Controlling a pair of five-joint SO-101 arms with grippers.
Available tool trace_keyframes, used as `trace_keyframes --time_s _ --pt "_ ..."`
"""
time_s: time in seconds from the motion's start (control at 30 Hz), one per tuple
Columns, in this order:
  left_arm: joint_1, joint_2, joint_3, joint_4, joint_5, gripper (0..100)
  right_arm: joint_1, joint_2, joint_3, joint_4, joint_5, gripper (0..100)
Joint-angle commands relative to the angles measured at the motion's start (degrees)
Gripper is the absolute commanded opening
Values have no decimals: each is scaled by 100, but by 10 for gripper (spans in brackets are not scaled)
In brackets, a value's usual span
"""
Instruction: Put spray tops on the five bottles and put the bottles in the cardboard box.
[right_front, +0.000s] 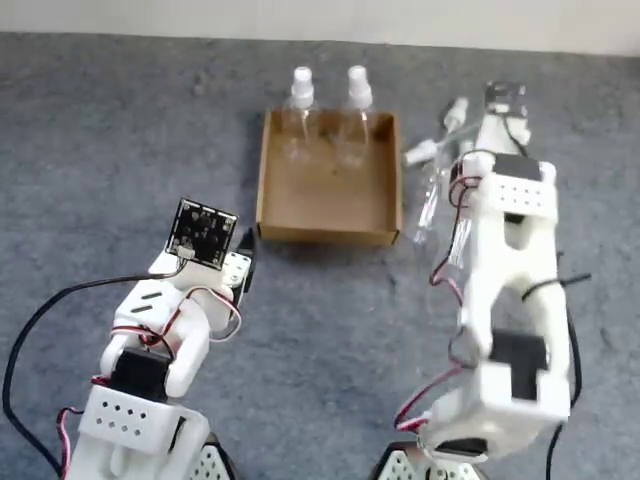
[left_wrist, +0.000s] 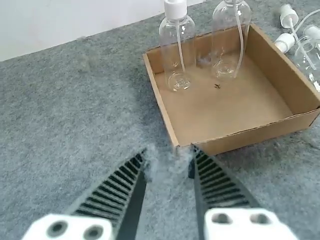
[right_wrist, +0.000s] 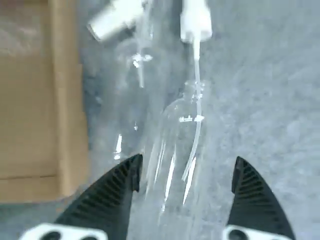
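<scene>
Standing in cardboard box (left_wrist: 240, 137): two capped bottles (left_wrist: 177, 45)

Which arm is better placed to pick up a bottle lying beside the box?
Right, probably: the right pincer, open, straddles a lying bottle; the left pincer, mostly shut, faces the cardboard box.

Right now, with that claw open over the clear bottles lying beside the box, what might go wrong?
The right gripper hangs open over a clear plastic bottle lying beside another clear bottle; closing might catch both or roll one away. The two standing spray-topped bottles in the shallow brown cardboard box could topple.
</scene>
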Motion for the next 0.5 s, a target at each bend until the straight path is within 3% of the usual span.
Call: trace_keyframes --time_s 0.0,0.27,0.4,0.47 --pt "-57 -13 -31 -141 0 84 84 620 -585 -145 26 224" --pt "-31 -13 -31 -141 0 84 189 1446 -813 -154 26 224" --pt "-31 -4 -31 -141 0 84 655 1675 -813 -136 62 218" --pt "-40 -4 -31 -141 0 84 998 1692 -813 -136 70 167"
